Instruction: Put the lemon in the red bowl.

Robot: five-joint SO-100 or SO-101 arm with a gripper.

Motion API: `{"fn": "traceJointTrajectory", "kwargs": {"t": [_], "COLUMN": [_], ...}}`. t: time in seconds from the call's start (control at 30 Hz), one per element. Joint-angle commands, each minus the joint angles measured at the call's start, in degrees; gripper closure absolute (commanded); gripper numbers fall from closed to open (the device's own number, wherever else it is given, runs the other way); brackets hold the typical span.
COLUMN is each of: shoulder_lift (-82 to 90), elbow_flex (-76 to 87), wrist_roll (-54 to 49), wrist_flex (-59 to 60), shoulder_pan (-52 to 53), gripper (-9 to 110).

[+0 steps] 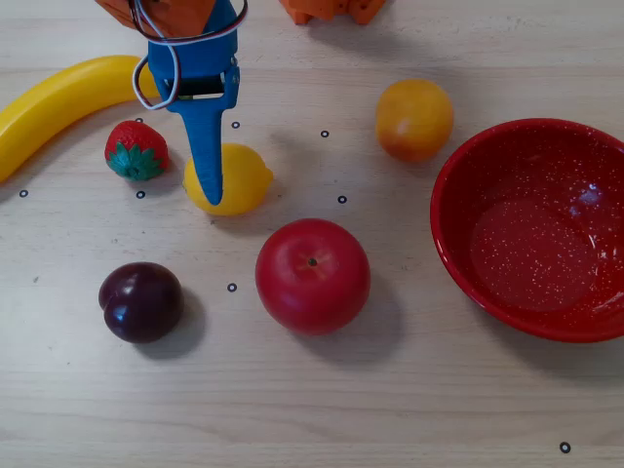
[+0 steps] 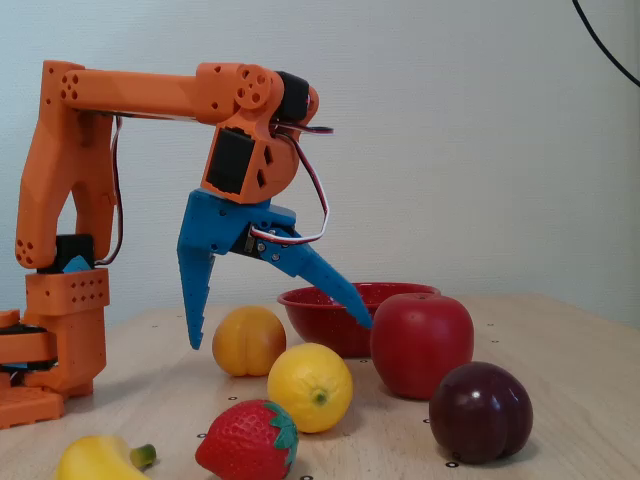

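The oval toy lemon (image 1: 237,178) is bright yellow and the long curved banana (image 1: 60,101) has the same yellow. The wide glossy bowl (image 1: 458,230) is red with fine white speckles. The big round apple (image 1: 312,275) is red, the round fruit (image 1: 414,119) far behind it is orange-yellow, the small plum (image 1: 141,301) is dark purple. The strawberry (image 1: 136,151) is red with green leaves. The two-finger gripper (image 2: 282,334) is blue on an orange arm (image 2: 150,92). The wooden table (image 1: 322,409) is pale beige with small black ring marks
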Motion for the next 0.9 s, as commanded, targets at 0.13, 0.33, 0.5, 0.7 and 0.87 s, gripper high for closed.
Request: {"fn": "traceJointTrajectory", "kwargs": {"t": [0.13, 0.33, 0.5, 0.7, 0.87], "shoulder_lift": [-1.2, -5.5, -9.2, -13.1, -14.6], "elbow_flex": [-6.2, -6.6, -9.5, -13.5, -14.7], "wrist_roll": [-1.2, 0.0, 0.2, 0.1, 0.9], "wrist_flex": [-3.3, -8.3, -9.4, -9.7, -9.8], "shoulder_pan": [2.8, 3.7, 4.8, 5.4, 5.2], "gripper": [32, 32, 32, 32, 32]}}
